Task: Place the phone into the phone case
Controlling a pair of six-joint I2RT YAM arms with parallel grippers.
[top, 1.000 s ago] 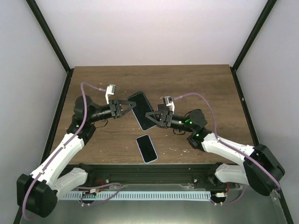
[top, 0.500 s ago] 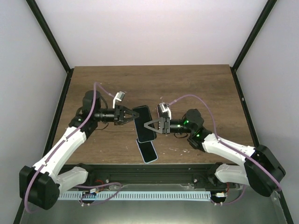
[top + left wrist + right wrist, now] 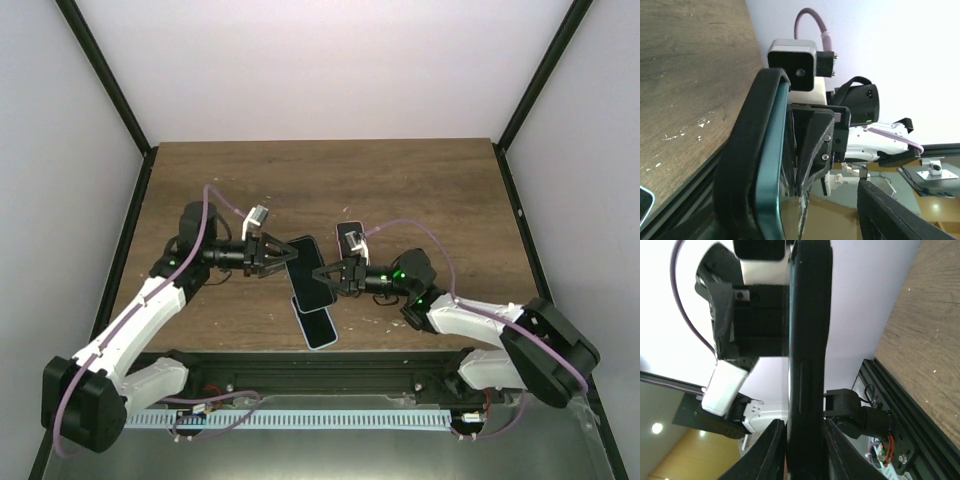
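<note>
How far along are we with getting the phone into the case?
Done: the case is up off the table, clamped in the right pincer. In hand: the left pincer stands open around its other edge, one finger clear of it. Left: the phone is up in the air with the case, at least partly in it; only pressing it fully home may remain.
</note>
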